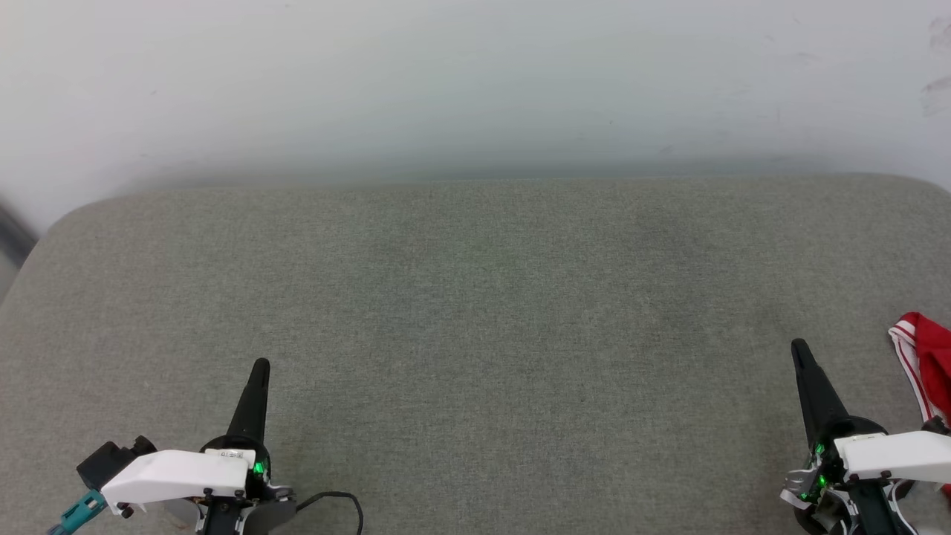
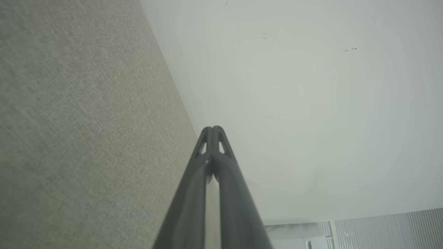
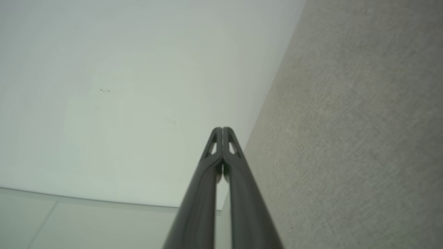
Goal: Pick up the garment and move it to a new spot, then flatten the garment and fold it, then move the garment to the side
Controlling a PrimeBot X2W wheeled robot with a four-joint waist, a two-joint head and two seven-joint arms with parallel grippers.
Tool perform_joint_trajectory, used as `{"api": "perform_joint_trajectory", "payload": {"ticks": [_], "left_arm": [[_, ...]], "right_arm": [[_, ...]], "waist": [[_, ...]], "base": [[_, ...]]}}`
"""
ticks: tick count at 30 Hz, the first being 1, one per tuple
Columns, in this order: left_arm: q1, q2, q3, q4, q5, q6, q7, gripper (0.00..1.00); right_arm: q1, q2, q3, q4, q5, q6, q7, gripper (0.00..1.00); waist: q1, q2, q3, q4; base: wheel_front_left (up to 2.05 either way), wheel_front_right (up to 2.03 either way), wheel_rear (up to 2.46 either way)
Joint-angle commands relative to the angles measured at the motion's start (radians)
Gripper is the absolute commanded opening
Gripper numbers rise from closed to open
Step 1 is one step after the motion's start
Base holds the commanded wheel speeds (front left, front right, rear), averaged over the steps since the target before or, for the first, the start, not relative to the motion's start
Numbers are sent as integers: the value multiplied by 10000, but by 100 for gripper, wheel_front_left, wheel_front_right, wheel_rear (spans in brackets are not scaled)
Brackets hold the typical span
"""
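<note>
Grey-green woven cloth (image 1: 475, 312) covers the wide padded top in front of me, with a plain white wall (image 1: 475, 74) behind it at 12 o'clock.

My left gripper (image 1: 260, 368) sits at 7 o'clock of the head view and my right gripper (image 1: 800, 349) at 5 o'clock. Both point toward the wall. On each, the two dark fingers are pressed together to a single point with nothing between them, and the wrist views confirm this for the left (image 2: 213, 128) and the right (image 3: 222, 128).

The garment (image 1: 925, 364) lies at 3 to 4 o'clock, at the very edge of the head view and just beside my right wrist. All I can see of it is a red fold with red-white striped trim. The rest runs out of the picture, so I cannot tell whether it is folded or bunched. A shirt waiting off to one side would look like this, and so would one already set aside.

The main risk, I judge, is on my right. If that arm swings toward 3 o'clock, the closed fingers or the white wrist housing (image 1: 891, 453) could catch the trim and drag the slippery cloth. That could rumple it or push it toward the pad's edge, where I could not see it.

The middle of the surface has nothing on it to block me. A black cable (image 1: 338, 498) loops at 6 to 7 o'clock beside my left wrist and could snag on a wide sweep. A teal connector (image 1: 78, 513) hangs at the bottom-left corner.
</note>
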Motion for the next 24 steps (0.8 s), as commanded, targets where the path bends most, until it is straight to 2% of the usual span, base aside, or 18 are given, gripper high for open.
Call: {"api": "perform_joint_trajectory", "payload": {"ticks": [1, 24], "left_arm": [[-194, 13, 58, 19, -227, -23, 58, 0], [-430, -110, 348, 349, -1991, -30, 605, 0]], "right_arm": [[-174, 56, -40, -2, 226, -5, 71, 0], [-332, 187, -218, 227, 1923, -5, 549, 0]], "waist": [[-1, -1, -15, -1], [-1, -1, -242, -10]], "base": [[0, 0, 0], [0, 0, 0]]}}
